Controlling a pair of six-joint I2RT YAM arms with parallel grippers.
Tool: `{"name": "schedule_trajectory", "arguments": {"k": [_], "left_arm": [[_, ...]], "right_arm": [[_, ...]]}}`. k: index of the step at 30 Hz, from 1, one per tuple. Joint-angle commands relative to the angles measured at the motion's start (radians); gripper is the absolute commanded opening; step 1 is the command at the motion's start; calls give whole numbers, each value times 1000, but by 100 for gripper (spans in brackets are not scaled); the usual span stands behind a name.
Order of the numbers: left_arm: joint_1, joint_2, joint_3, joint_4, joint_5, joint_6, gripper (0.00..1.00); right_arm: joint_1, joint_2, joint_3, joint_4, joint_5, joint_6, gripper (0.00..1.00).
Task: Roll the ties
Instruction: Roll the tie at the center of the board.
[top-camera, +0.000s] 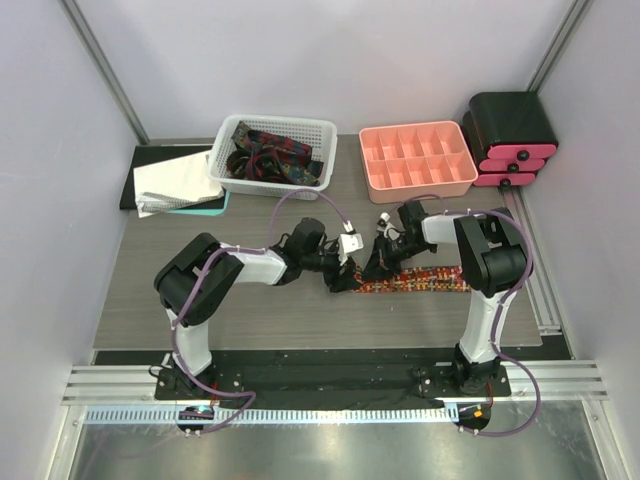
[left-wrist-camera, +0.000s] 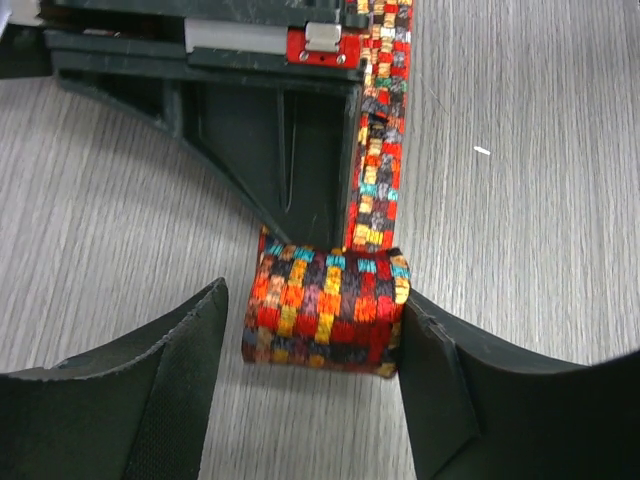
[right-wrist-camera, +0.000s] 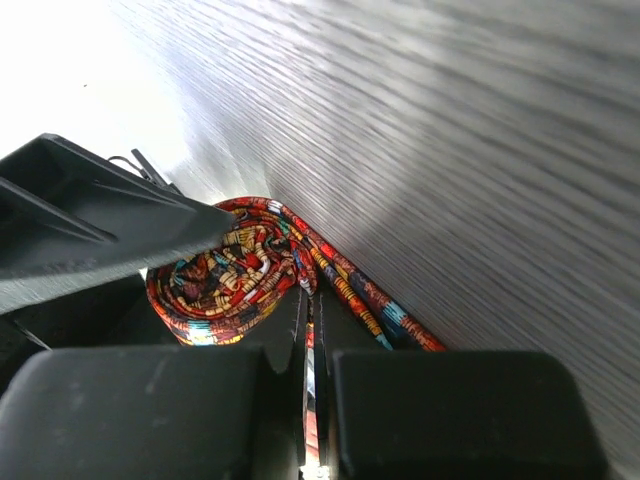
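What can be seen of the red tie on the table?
The tie is woven-looking fabric, red with orange, yellow and teal checks. One end is rolled into a tight coil lying on the table; the rest stretches flat. The open left gripper straddles the coil, one finger touching it. The shut right gripper meets the coil's far side.

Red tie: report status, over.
Left tool open, straddling the rolled end. Right tool shut on red tie, part rolled. Nothing in the way.

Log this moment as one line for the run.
left claw: open around roll | right claw: shut on tie | tie: partly rolled, tail flat on table
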Motion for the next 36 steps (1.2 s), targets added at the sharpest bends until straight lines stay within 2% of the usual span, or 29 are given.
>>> {"name": "schedule_trajectory", "arguments": {"k": [1, 9, 15, 17, 25, 30, 32, 33, 36], "left_arm": [[-11, 20, 33, 69, 37, -17, 63], [-33, 32, 13, 19, 24, -9, 45], [-68, 56, 77, -240, -136, 93, 26], [-71, 70, 91, -331, -164, 125, 21], [-87, 98, 123, -512, -275, 184, 15], [-87, 129, 120, -531, -315, 186, 12], [-87, 133, 122, -535, -316, 182, 12], [-87, 136, 123, -537, -310, 182, 12], [-87, 150, 136, -551, -307, 182, 12]], "right_arm": [[34, 67, -36, 100, 207, 1, 1], [52, 62, -64, 193, 200, 80, 1], [67, 12, -62, 201, 177, 93, 2], [66, -7, -42, 151, 172, 70, 6], [35, -94, 65, -104, 160, -94, 26], [-12, -126, 106, -231, 143, -156, 29], [-46, -152, 102, -260, 114, -177, 30], [-58, -162, 96, -259, 92, -180, 35], [-64, -188, 74, -233, 56, -165, 41]]}}
